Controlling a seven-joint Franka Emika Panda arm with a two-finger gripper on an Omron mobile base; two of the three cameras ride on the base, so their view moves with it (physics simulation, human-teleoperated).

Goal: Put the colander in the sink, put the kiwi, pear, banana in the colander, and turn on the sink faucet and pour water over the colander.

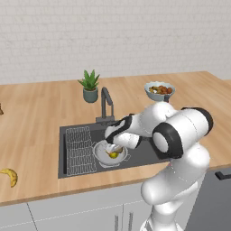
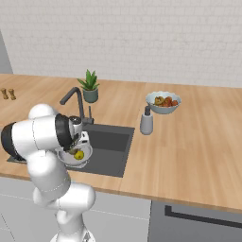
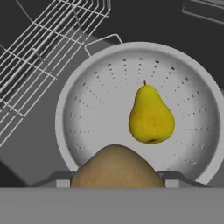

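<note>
I hold the kiwi [image 3: 117,168] pinched in my fingers [image 3: 175,177] over the colander [image 3: 87,113] in the sink [image 1: 144,153], beside the pear [image 3: 151,116], ready to drop it; the banana [image 1: 10,176] waits on the worktop [image 1: 40,122].

We see the kiwi [image 3: 116,168] cut off at the bottom of the hand view, the arm covering part of the colander [image 1: 102,155] in the left base view, and the banana [image 1: 10,176] clipped by the left edge.

Arm bent low forward, claw [image 1: 113,149] pointing down, seemingly clamped on kiwi [image 3: 117,168]
</note>
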